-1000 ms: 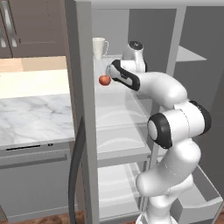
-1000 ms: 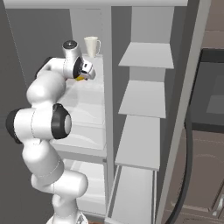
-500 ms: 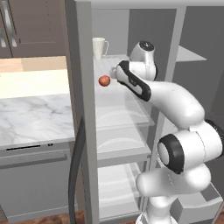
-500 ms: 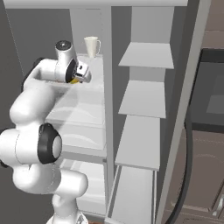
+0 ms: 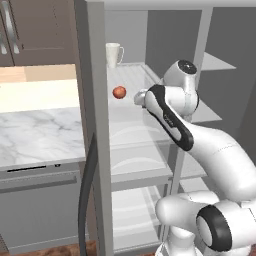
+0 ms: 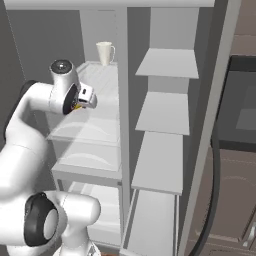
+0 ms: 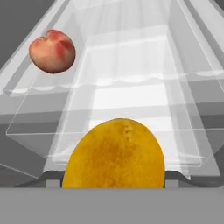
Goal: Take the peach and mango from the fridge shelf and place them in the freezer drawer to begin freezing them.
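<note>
Mango [image 7: 114, 154] sits dead centre at the bottom of the hand view, right at the gripper [image 6: 86, 98]; peach [image 7: 52, 50] upper left. Grasp state: holding the mango.

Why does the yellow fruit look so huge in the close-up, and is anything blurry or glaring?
Hand view: the mango sits right at the lens, so it looms while the peach looks small; the see-through shelves give pale streaks. Left base view: the peach is sharp, light flat, shadows faint. Right base view: even, no glare.
</note>
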